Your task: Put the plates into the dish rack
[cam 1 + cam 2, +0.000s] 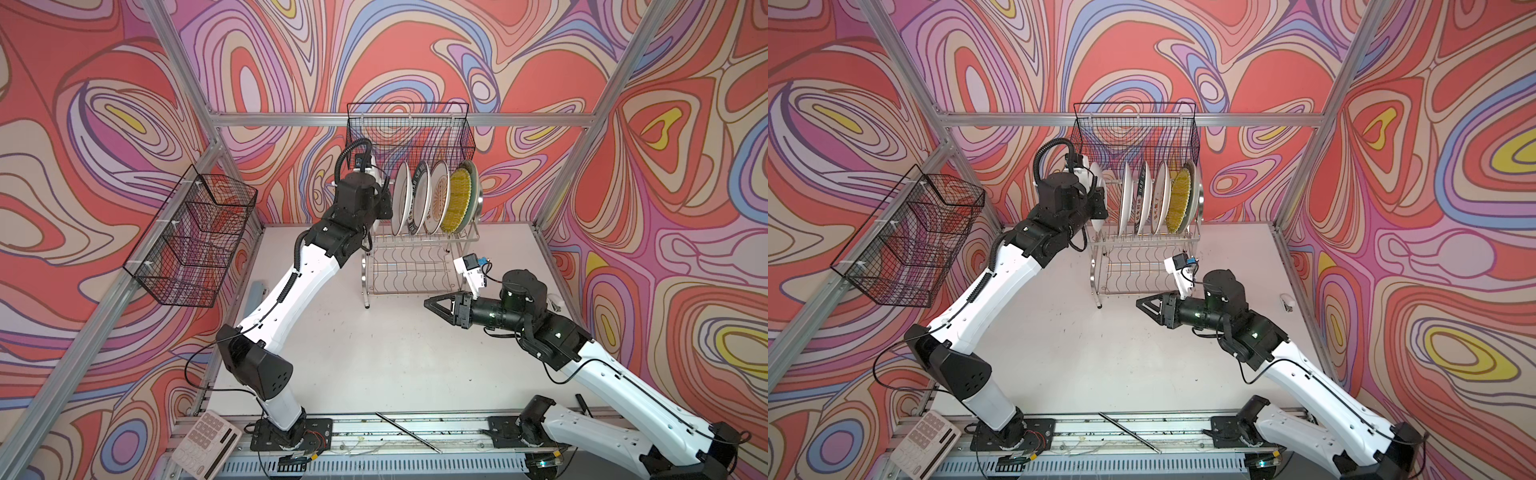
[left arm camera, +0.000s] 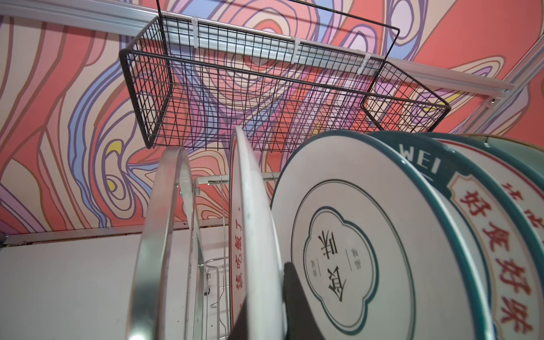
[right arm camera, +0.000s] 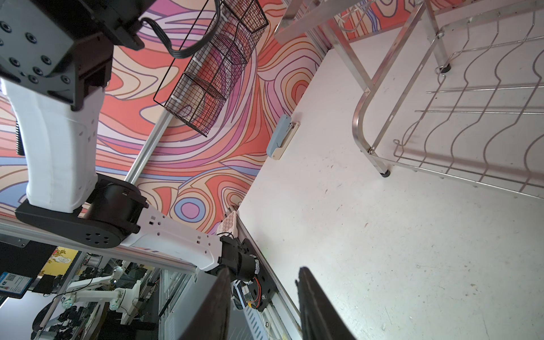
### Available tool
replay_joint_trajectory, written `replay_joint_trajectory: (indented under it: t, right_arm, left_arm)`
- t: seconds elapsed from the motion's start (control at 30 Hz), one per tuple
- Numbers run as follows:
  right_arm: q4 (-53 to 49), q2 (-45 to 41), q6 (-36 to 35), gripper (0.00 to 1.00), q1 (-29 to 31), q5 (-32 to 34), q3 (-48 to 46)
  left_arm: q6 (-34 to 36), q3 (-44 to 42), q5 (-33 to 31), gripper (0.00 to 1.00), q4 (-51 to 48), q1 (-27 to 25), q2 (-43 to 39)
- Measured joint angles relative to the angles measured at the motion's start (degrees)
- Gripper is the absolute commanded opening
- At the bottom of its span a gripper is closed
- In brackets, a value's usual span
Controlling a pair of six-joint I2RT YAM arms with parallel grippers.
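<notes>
The chrome dish rack (image 1: 415, 266) (image 1: 1133, 266) stands at the back of the table. Several plates stand on edge in its upper tier: a ringed white one (image 1: 401, 199) (image 2: 353, 229), a dark-green lettered-rim one (image 1: 419, 199) (image 2: 424, 164), an orange-sunburst one (image 1: 439, 199), a yellow woven one (image 1: 457, 199) and a pale aqua one (image 1: 473, 178). My left gripper (image 2: 266, 294) (image 1: 1100, 208) is shut on a red-lettered plate (image 2: 253, 223) (image 1: 1100, 183), held upright at the rack's left end, between the side frame (image 2: 164, 235) and the ringed plate. My right gripper (image 1: 430, 305) (image 3: 262, 273) hovers open and empty in front of the rack.
Black mesh baskets hang on the back wall (image 1: 409, 133) above the rack and on the left wall (image 1: 195, 237). A blue-grey stapler (image 1: 254, 299) (image 3: 282, 135) lies at the table's left edge. A calculator (image 1: 205, 440) and a thin metal rod (image 1: 409, 432) lie at the front rail.
</notes>
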Motion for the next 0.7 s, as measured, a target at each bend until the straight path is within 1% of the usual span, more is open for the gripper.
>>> replay_joint_trajectory:
  t: [0.27,0.7]
  right_arm:
    - [-0.02,0.11,0.02,0.39,0.00,0.24,0.00]
    - [-0.07,0.13,0.00,0.39,0.00,0.35,0.00]
  left_arm:
    - [-1.70,-0.07,0.35,0.00,0.11,0.63,0.20]
    - [-3.85,-0.09,2.95,0.00,0.24,1.27,1.84]
